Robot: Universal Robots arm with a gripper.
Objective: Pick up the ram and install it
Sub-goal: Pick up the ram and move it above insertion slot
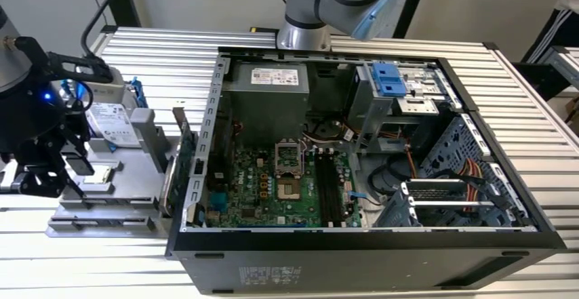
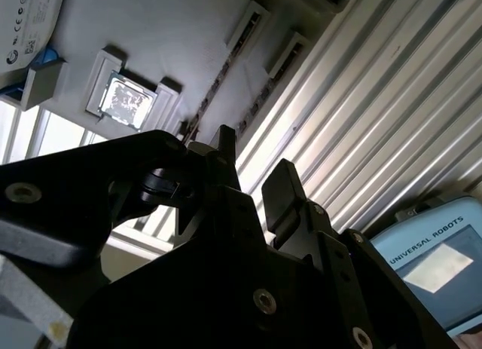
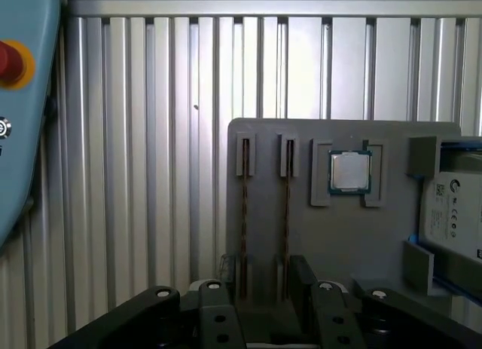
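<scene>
Okay, the ram [image 3: 287, 206] stands edge-on in its slot, a twin stick [image 3: 245, 206] just beside it, both in the grey parts tray [image 1: 127, 194] at the exterior view's left. My gripper [image 3: 267, 281] hovers close over them, fingers spread, nothing clasped. So the pick isn't made yet. In the open computer case [image 1: 362, 258] at mid-frame, the motherboard's long black slots [image 1: 327, 187] look empty to me.

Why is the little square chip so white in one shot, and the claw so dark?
In the second wrist view, light glares off the chip, and the gripper is black and unlit against the bright ribbed table; in the first wrist view the chip is evenly lit.
</scene>
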